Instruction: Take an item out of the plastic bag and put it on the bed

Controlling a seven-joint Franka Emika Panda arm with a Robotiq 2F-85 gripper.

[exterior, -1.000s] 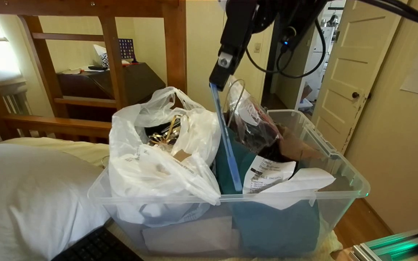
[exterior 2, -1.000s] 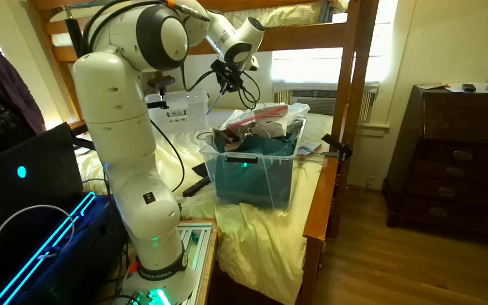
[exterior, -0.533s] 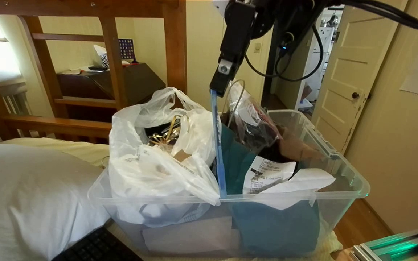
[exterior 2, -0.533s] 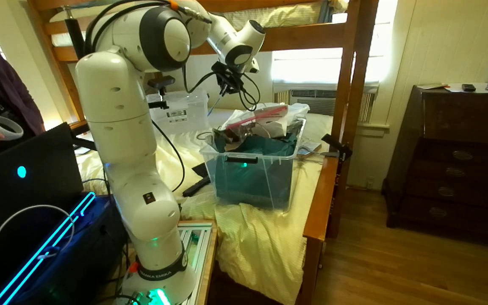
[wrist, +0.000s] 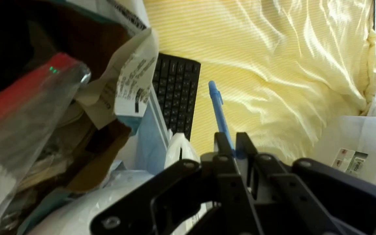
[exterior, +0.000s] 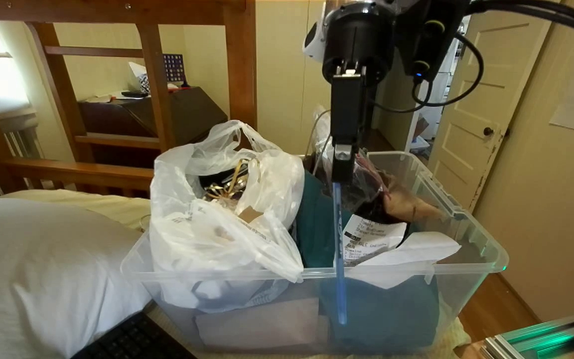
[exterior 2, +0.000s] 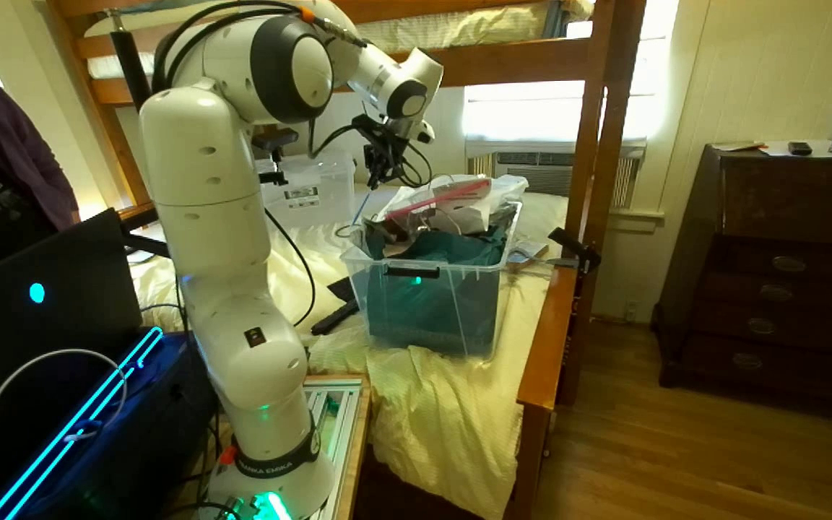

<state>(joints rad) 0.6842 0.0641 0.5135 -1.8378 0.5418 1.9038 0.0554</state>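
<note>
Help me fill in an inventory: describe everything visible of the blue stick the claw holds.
The blue stick is long, slim and straight, like a pen, with a clip-like tab near its free end; it looks like hard plastic. I cannot tell exactly what it is. The claw grips its upper part; it hangs steeply downward, outside the clear bin, over the yellow-covered bed. I see nothing else touching it.

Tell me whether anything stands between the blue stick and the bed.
Nothing visible does. In the wrist view, the blue stick in the pincer shows directly against the bed. The keyboard and the filled bin sit nearby on one side, so drifting that way may cause a knock.
</note>
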